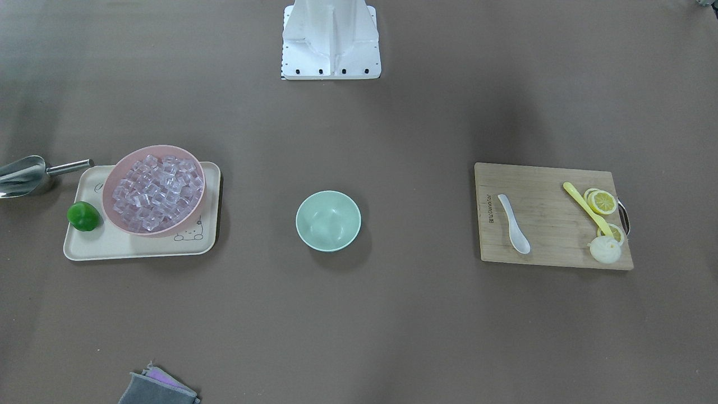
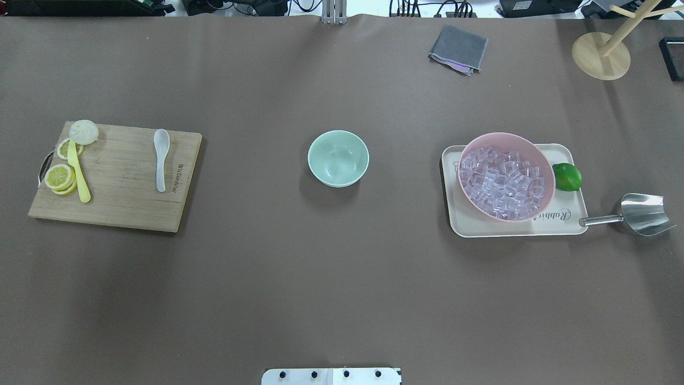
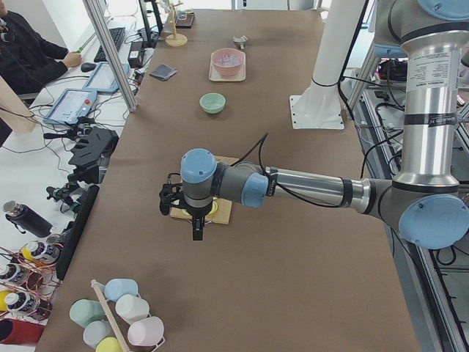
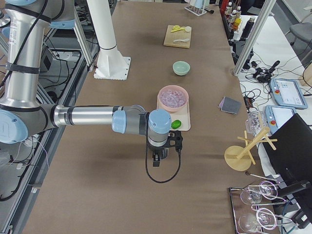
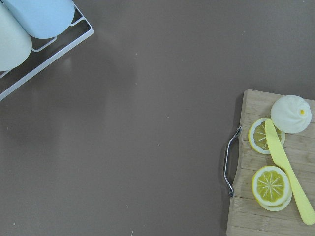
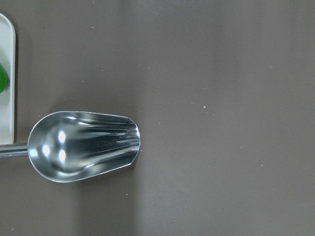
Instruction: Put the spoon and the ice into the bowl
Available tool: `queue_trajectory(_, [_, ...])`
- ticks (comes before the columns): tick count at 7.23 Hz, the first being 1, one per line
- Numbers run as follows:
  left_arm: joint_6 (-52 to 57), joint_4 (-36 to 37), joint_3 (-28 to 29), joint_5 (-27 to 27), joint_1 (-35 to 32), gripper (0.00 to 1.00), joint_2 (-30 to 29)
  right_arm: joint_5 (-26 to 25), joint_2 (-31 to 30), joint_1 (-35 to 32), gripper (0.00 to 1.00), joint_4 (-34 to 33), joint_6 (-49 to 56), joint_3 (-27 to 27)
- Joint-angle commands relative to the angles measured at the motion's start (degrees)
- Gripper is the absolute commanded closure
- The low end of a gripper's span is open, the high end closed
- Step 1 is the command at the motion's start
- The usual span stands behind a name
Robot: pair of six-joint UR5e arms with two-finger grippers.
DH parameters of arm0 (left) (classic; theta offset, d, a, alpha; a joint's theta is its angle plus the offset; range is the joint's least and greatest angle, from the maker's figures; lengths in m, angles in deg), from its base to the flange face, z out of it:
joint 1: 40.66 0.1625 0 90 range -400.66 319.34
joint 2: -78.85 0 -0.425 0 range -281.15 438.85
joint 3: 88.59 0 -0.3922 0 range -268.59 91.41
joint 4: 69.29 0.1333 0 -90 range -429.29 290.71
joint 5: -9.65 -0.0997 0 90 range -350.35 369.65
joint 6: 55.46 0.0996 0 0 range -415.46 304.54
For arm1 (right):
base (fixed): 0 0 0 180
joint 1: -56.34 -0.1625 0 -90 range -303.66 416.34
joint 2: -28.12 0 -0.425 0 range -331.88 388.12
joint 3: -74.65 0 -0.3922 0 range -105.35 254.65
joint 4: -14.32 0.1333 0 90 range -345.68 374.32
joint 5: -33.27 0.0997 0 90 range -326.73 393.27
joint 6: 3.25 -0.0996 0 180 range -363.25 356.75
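Observation:
The white spoon (image 2: 161, 159) lies on a wooden cutting board (image 2: 117, 182) at the table's left; it also shows in the front view (image 1: 514, 223). Many clear ice cubes (image 2: 502, 179) fill a pink bowl (image 2: 505, 135) on the right. The mint-green bowl (image 2: 338, 158) stands empty in the middle. My left gripper (image 3: 196, 229) hangs above the table just past the board's outer end. My right gripper (image 4: 156, 159) hangs above a steel scoop (image 6: 83, 147). Both show only in side views, so I cannot tell if they are open or shut.
A yellow utensil (image 5: 288, 169), lemon slices (image 5: 270, 186) and a white bun (image 5: 291, 113) share the board. The pink bowl and a lime (image 2: 566, 177) sit on a cream tray (image 2: 470, 224). A grey cloth (image 2: 458, 49) lies far off. A cup rack (image 5: 29, 29) stands beyond the board.

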Motion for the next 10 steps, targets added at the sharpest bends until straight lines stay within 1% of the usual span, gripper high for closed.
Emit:
queue_trajectory(1, [0.1,-0.1,0.0,0.0,0.1,0.02,0.0,0.0,0.0,0.0,0.00,0.0,0.0,-0.1])
queue_trajectory(9, [0.1,-1.0,-0.3,0.0,0.7,0.02,-0.8,-0.1,0.2,0.0,0.00,-0.1,0.0,-0.1])
queue_trajectory(10, [0.1,-1.9,-0.2,0.0,0.8,0.02,-0.9,-0.1,0.1,0.0,0.00,-0.1,0.0,-0.1])
